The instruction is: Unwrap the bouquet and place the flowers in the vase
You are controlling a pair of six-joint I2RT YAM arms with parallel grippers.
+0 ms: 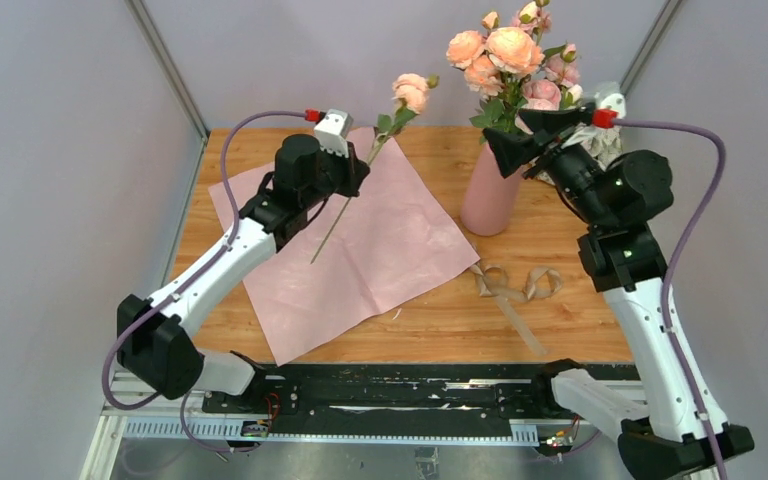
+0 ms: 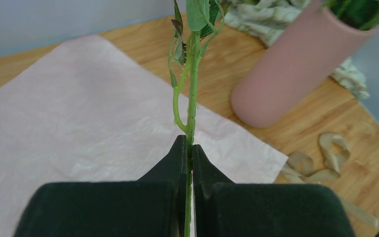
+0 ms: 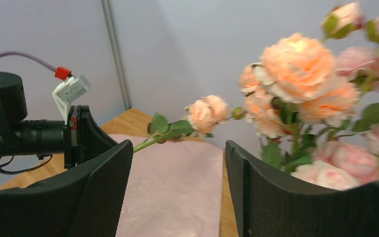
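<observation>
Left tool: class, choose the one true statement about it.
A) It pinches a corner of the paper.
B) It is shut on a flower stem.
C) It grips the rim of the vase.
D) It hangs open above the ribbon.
B: in the left wrist view the left tool has its fingers pressed together on a green stem, above the paper.

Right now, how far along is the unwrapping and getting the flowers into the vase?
Done: the paper lies spread flat, the ribbon is off beside the vase, and most flowers stand in it. In hand: the left jaws are shut on one stem, held above the paper. Left: that stem likely goes into the vase next; the right jaws stand open by the blooms.
</observation>
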